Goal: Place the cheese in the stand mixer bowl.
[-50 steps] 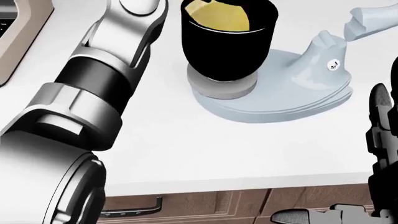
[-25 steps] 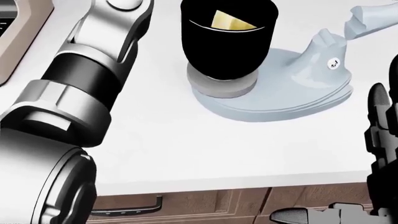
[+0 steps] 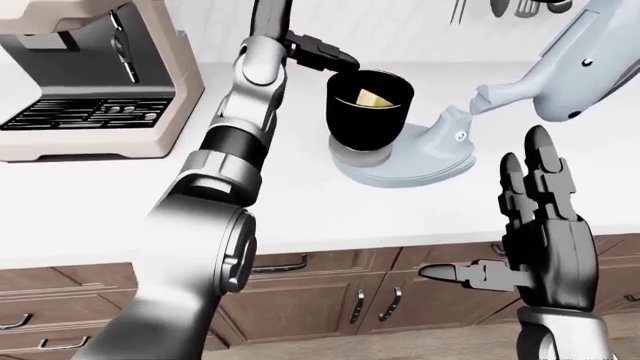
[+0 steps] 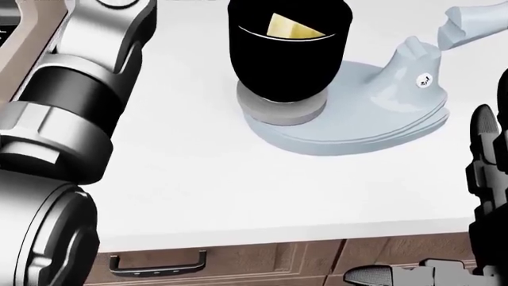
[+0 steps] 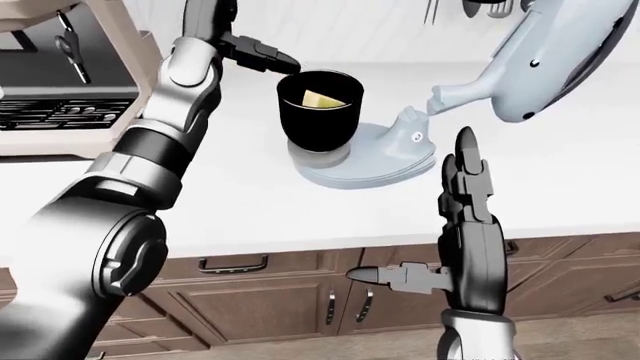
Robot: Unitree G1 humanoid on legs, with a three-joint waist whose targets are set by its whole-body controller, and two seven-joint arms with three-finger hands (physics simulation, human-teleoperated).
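Note:
The yellow cheese wedge [image 3: 372, 98] lies inside the black stand mixer bowl [image 3: 367, 120]; the head view shows it in the bowl too [image 4: 290, 27]. The bowl stands on the pale blue-grey mixer base [image 3: 425, 156], and the mixer head [image 3: 585, 64] is tilted up at the right. My left hand [image 3: 335, 58] is open and empty, just above and left of the bowl's rim. My right hand [image 3: 520, 187] is open with its fingers spread, held upright before the counter's edge, to the right of the mixer and apart from it.
A beige coffee machine [image 3: 90, 75] stands on the white counter [image 3: 100, 202] at the left. Brown cabinet doors with dark handles [image 3: 280, 264] run under the counter. Utensils [image 3: 500, 7] hang at the top right.
The cheese has dropped from the bowl's rim down into the bowl. My left arm has drawn back to the left of the head view. The right hand has not moved.

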